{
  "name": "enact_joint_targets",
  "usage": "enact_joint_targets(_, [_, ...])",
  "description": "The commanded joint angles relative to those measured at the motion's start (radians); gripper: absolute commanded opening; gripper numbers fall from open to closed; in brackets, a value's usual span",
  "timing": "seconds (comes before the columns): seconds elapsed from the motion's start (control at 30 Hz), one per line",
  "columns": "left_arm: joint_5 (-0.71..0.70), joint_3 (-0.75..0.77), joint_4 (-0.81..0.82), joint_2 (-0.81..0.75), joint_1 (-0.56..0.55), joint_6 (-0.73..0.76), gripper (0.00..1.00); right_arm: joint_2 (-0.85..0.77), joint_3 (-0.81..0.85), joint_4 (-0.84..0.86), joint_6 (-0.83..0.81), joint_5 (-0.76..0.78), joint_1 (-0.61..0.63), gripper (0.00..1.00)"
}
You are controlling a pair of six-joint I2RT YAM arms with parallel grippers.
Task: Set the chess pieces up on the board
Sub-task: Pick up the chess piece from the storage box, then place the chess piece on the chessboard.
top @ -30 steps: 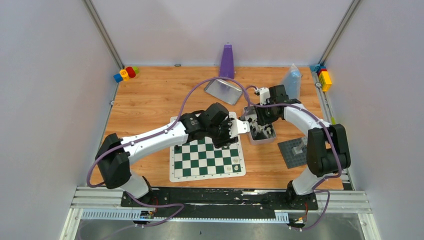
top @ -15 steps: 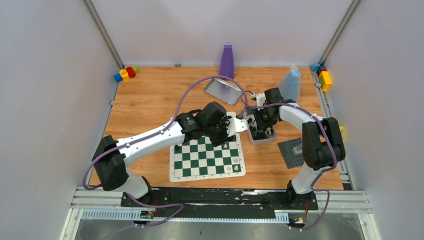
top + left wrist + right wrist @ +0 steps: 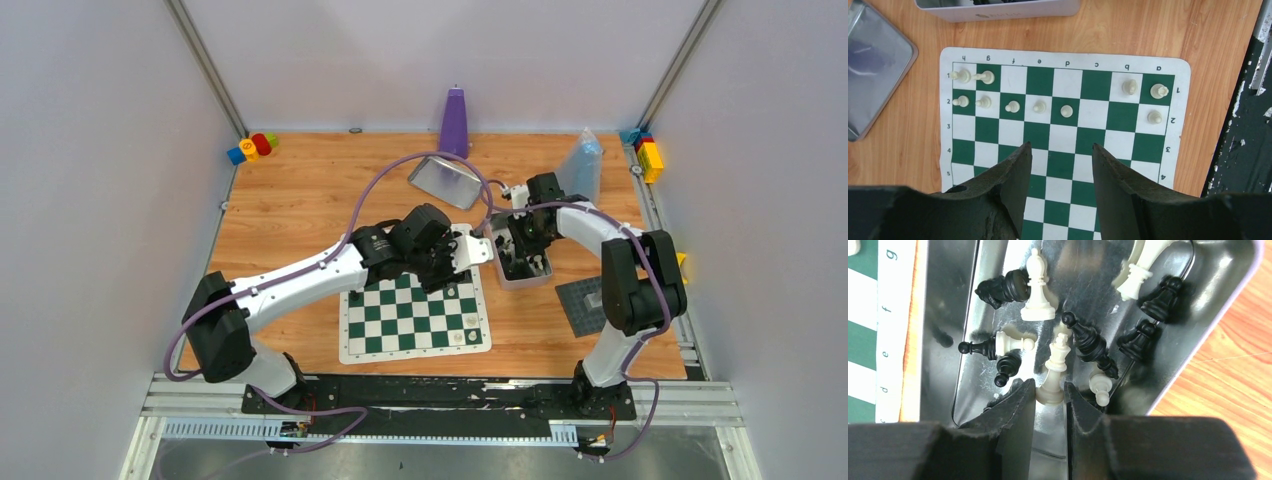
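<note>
— Pale grey walls (image 3: 100,150) box in a wood-grain tabletop (image 3: 300,200). What stands on it, counted?

— One green-and-white board (image 3: 1048,131) lies near the front edge. One open metal tin (image 3: 948,315) sits just beside its far right corner, and one silver tray (image 3: 447,180) lies behind them. One purple cone (image 3: 454,120) stands at the back wall, with one clear plastic bag (image 3: 582,160) to its right. One dark studded baseplate (image 3: 580,305) lies on the right side. Two clusters of toy blocks (image 3: 252,146) sit in the back corners.

— And the pieces?

— Ten cream pieces (image 3: 1066,111) stand on the board. Four are on rank one, at h, g, b and a. Six are on rank two, at h, g, f, e, d and a. In the tin lie at least six black pieces (image 3: 1088,342) and at least five more cream ones. They overlap, so a full count cannot be told.

— The two arms?

— The left gripper (image 3: 1060,147) hangs over the middle of the board, jaws well apart, nothing between them. The right gripper (image 3: 1049,387) reaches down into the tin. Its fingers are drawn in against both sides of the base of a cream king (image 3: 1058,357), which lies among the other pieces.
</note>
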Motion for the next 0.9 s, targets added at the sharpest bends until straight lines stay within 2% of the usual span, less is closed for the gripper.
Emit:
enact_joint_targets(0.0, [0.02,-0.001,0.035,-0.048,0.033,-0.025,0.56,-0.057,0.061,-0.002,-0.008,-0.009,0.003,0.15])
enact_joint_targets(0.2, [0.097,0.01,0.056,-0.052,0.124,-0.086,0.56,-0.119,0.057,0.0,-0.008,-0.064,0.002,0.13])
enact_joint_targets(0.3, [0.162,0.023,0.078,-0.042,0.207,-0.134,0.56,-0.163,0.044,0.01,-0.006,-0.091,0.0,0.13])
enact_joint_targets(0.43, [0.314,0.074,0.092,-0.002,0.329,-0.242,0.57,-0.252,0.038,0.028,-0.012,-0.182,-0.001,0.13])
enact_joint_targets(0.57, [0.535,0.179,0.064,0.081,0.427,-0.382,0.57,-0.337,0.03,0.073,-0.012,-0.324,0.005,0.14])
enact_joint_targets(0.7, [0.699,0.253,0.019,0.174,0.47,-0.505,0.56,-0.378,0.013,0.125,-0.027,-0.382,0.069,0.14])
enact_joint_targets(0.87, [0.83,0.346,-0.065,0.273,0.485,-0.558,0.56,-0.401,0.006,0.178,-0.056,-0.37,0.196,0.13])
